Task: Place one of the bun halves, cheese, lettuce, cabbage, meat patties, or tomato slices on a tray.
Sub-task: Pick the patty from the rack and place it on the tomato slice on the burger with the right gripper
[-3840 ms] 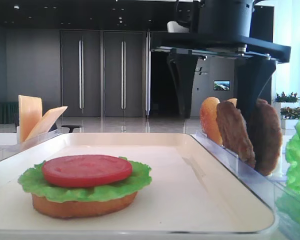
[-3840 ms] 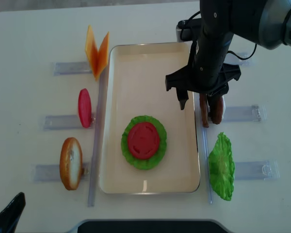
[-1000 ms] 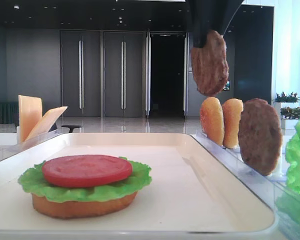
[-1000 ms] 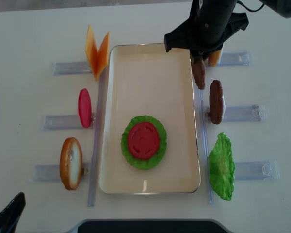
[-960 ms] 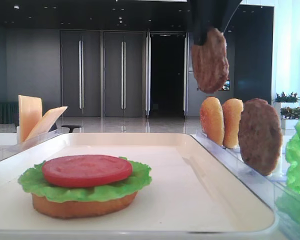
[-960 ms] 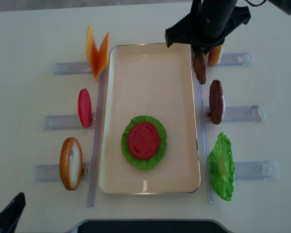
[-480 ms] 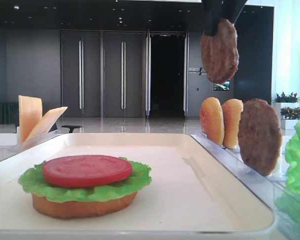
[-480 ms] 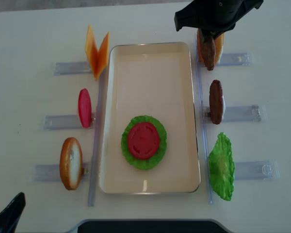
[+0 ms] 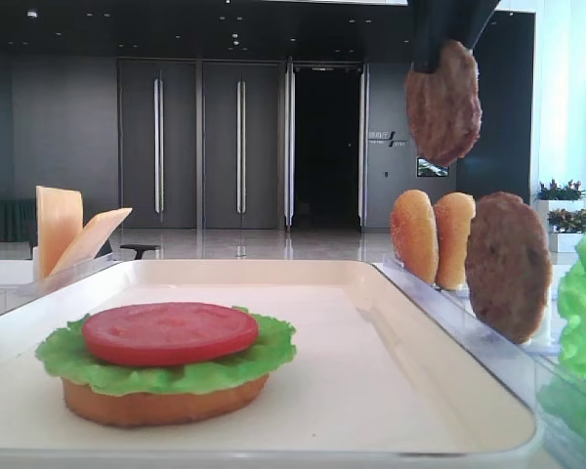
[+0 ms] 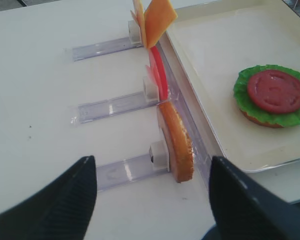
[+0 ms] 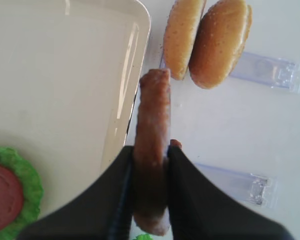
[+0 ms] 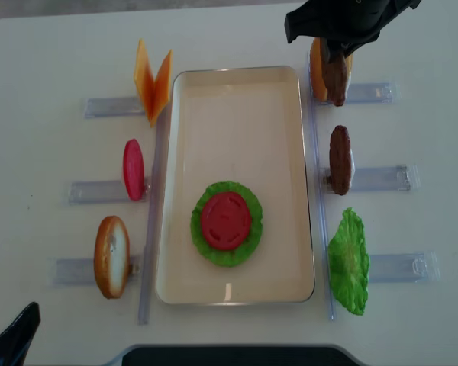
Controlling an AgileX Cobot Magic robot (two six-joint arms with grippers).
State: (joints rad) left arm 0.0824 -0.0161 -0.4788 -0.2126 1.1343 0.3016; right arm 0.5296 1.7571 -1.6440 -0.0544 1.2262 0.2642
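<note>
Left fingers [image 10: 150, 200] spread open, idle high over the surface [image 12: 46, 46], clear of the racked bun half [image 12: 111, 256]. Tray [image 12: 237, 99] already carries bun, lettuce [image 12: 227, 223] and tomato slice [image 12: 226, 219]. Right fingers [image 11: 149, 200] clamped on a meat patty [image 11: 152, 150], held on edge, high up, just outside the tray's far right corner beside the racked buns [image 11: 207, 40]. Risks: patty is pinched near its rim only, so it could swing or slip in transit; released edge-on, it could roll off the stack.
</note>
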